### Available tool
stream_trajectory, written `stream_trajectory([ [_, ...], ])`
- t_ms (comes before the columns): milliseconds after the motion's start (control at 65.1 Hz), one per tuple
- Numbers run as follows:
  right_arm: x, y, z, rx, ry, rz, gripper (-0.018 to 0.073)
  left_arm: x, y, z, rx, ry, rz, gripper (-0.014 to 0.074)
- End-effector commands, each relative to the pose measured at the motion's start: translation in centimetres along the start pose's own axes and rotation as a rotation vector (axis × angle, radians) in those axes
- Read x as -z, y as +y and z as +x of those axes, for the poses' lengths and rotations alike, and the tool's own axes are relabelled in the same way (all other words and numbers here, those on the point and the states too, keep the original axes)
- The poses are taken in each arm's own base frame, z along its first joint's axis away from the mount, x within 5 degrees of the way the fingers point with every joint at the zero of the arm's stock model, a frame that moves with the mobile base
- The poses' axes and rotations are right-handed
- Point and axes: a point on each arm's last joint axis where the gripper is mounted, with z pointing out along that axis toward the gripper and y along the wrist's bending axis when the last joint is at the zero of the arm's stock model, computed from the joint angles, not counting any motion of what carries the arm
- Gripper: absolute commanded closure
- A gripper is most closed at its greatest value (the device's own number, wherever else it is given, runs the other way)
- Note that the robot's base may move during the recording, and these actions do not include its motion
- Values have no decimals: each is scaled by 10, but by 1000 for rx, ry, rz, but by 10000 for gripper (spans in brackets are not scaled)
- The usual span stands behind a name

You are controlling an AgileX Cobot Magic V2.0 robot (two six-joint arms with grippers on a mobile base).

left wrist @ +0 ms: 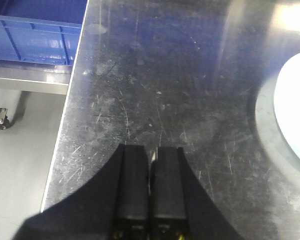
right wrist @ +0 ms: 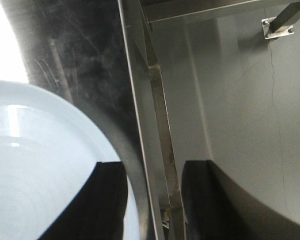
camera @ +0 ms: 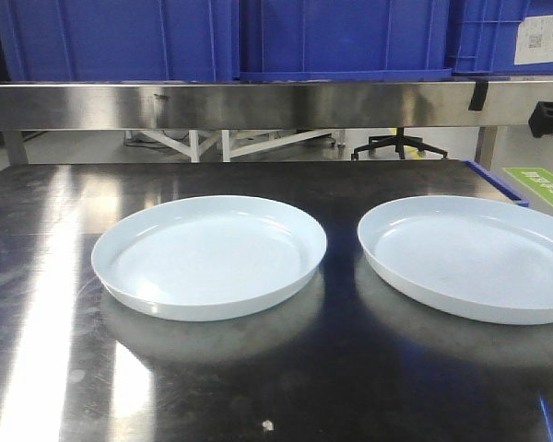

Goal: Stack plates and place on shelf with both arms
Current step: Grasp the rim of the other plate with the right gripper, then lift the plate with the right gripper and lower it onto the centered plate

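Two pale bluish-white plates lie side by side on the steel table (camera: 258, 387): the left plate (camera: 209, 255) and the right plate (camera: 470, 258), a small gap apart. In the left wrist view my left gripper (left wrist: 151, 150) is shut and empty over bare table near its left edge, with the left plate's rim (left wrist: 296, 115) off to its right. In the right wrist view my right gripper (right wrist: 152, 170) is open. One finger (right wrist: 102, 200) is over the right plate's (right wrist: 35, 165) outer edge and the other is beyond the table's edge. I cannot tell whether it touches the plate.
A steel shelf (camera: 258, 103) runs across the back above the table and holds blue bins (camera: 341, 37). A black part (camera: 551, 124) shows at the right edge. A blue bin (left wrist: 35, 40) sits beyond the table's left edge. The floor (right wrist: 250, 100) lies past the right edge.
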Motion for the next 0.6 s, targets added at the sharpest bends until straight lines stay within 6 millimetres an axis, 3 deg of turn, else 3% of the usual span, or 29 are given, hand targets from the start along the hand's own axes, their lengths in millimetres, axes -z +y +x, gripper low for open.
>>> stream_trajectory([
  [0,12,3,-13,17,-79,-14,165,5,-3,-15,6,-105,15,512],
  [230,1,2,-10,16,-31,-3,167,5,-3,-15,6,-105,15,512],
  [338,1,3,-10,16,-36,-4,210,5,-3,-15,6,-105,15,512],
  [445,1,3,-10,15,-37,-4,328,5,-3,-15,6,-105,15,512],
  [553,2,3,-11,15,-47,-7,548,5,-3,-15,6,-105,15,512],
  [583,2,3,-12,15,-53,-8,538,5,-3,-15,6,-105,15,512],
])
